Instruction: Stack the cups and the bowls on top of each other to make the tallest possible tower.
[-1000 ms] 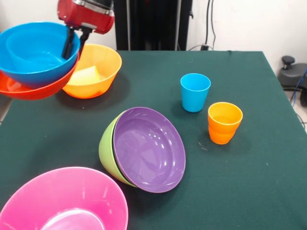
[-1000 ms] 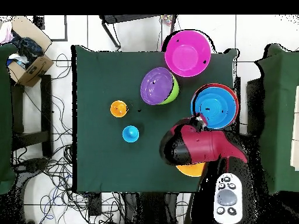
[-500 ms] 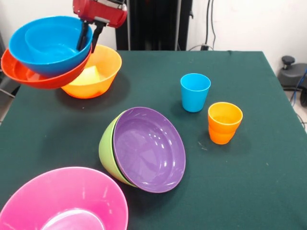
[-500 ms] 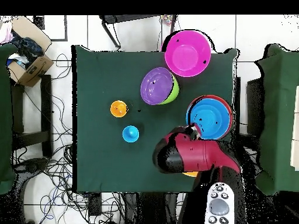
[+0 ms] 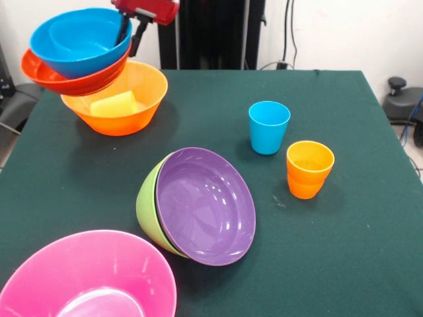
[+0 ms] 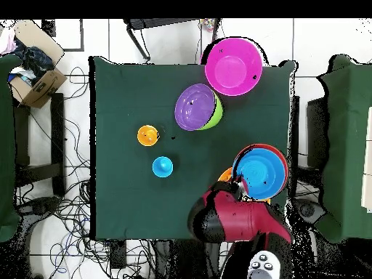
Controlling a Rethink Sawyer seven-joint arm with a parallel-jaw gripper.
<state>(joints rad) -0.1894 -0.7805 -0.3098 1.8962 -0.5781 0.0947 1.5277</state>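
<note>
Blue bowl (image 5: pixel 76 41) nested in red-orange bowl (image 5: pixel 49 74); yellow sponge (image 5: pixel 114 104) in orange bowl (image 5: pixel 135 109).

Tool (image 5: pixel 130 34) carried blue (image 5: pixel 79 39) and red-orange bowls (image 5: pixel 46 71) over orange bowl (image 5: pixel 132 99).

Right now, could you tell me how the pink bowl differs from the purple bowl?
The pink bowl sits upright, mouth up; the purple bowl is tipped on its side, mouth facing the front camera. The pink bowl stands alone, while the purple bowl is nested inside a green bowl. The pink bowl looks wider than the purple bowl in the overhead view. Both are glossy, round and rest on the table.
</note>
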